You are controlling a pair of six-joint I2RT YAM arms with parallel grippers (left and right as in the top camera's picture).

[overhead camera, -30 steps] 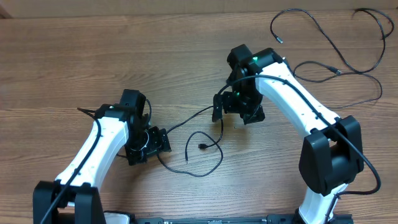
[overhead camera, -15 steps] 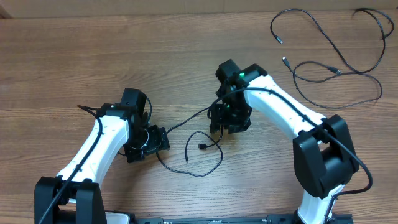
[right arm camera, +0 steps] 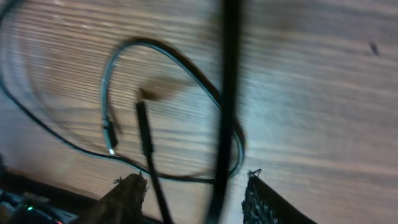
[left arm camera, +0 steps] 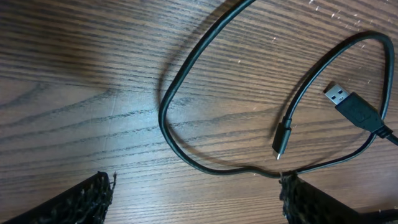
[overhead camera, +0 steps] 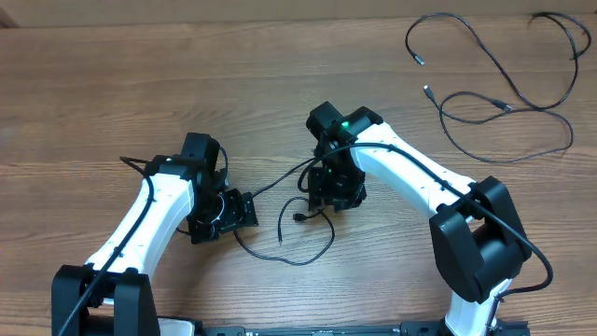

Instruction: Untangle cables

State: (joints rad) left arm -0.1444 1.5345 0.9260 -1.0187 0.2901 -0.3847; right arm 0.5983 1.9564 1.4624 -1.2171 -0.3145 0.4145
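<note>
One black cable (overhead camera: pixel 303 245) lies looped on the wood between my two arms. Two more cables (overhead camera: pixel 504 93) sprawl at the far right. My left gripper (overhead camera: pixel 244 208) is open low over the table. In the left wrist view the cable (left arm camera: pixel 166 118) curves past its right fingertip (left arm camera: pixel 292 186), with a USB plug (left arm camera: pixel 349 106) and a small plug (left arm camera: pixel 281 138) beyond. My right gripper (overhead camera: pixel 324 194) hovers over the loop. Its jaws (right arm camera: pixel 193 199) stand apart with two blurred strands (right arm camera: pixel 227 93) between them, neither pinched.
The wooden table (overhead camera: pixel 140 84) stretches wide to the far left and back. The far cables reach close to the right edge of the overhead view. Both white arms reach in from the front edge.
My right gripper has moved left and toward the front, over the cable loop, and its jaws have narrowed. The left arm has stayed almost still.
</note>
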